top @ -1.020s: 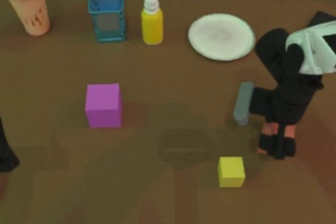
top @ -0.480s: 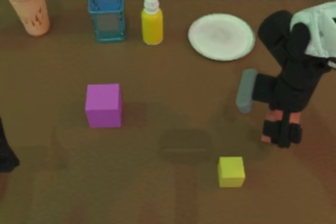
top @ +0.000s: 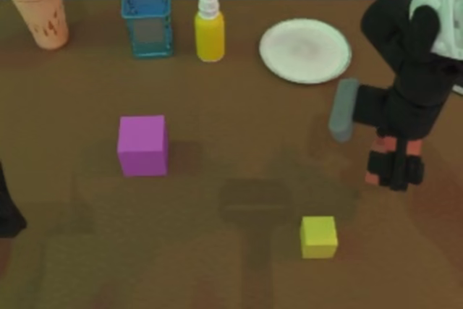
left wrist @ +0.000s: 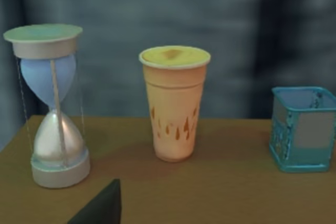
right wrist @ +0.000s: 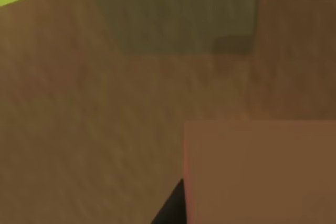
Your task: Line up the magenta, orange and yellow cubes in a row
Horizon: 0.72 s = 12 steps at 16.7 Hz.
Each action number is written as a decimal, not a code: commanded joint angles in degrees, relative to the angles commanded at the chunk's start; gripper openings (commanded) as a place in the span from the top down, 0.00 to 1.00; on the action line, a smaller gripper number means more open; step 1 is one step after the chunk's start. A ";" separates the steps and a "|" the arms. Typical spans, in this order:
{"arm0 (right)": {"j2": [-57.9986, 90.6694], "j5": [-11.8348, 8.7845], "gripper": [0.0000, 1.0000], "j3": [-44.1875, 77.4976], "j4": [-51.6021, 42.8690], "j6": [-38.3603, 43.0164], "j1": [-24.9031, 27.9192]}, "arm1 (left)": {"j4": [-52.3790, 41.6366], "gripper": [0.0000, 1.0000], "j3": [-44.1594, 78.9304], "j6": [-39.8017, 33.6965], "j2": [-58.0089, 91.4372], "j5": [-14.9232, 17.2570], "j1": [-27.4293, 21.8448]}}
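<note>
The right claw (top: 394, 171) hung at the tabletop's (top: 239, 106) right side, clamped on the matte salmon-orange cube (top: 391, 145). The small bright yellow cube (top: 319, 236) sat near it, toward the left. The larger magenta-purple cube (top: 142, 145) rested well apart, left of centre. The left arm sat parked at the left edge.

From above, the right tool (top: 394, 170) hangs at the counter's (top: 239, 106) right side, closed around the orange cube (top: 391, 145). The yellow cube (top: 319, 236) sits nearer the front, the magenta cube (top: 142, 145) well to the left. Paper cup (top: 36, 3), blue holder (top: 148, 21), squeeze bottle (top: 209, 23) and plate (top: 305, 51) line the back
</note>
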 joint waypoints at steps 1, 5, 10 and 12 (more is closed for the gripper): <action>0.04 0.00 1.00 0.11 -0.05 0.05 0.14 | 0.00 0.00 0.00 0.00 0.00 0.00 0.00; 1.69 0.01 1.00 3.54 -2.04 2.27 6.65 | 0.00 0.00 0.00 0.00 0.00 0.00 0.00; 4.23 0.06 1.00 9.90 -5.79 7.28 22.40 | 0.00 0.00 0.00 0.00 0.00 0.00 0.00; 4.70 0.07 1.00 11.58 -6.75 8.83 26.04 | 0.00 0.00 0.00 0.00 0.00 0.00 0.00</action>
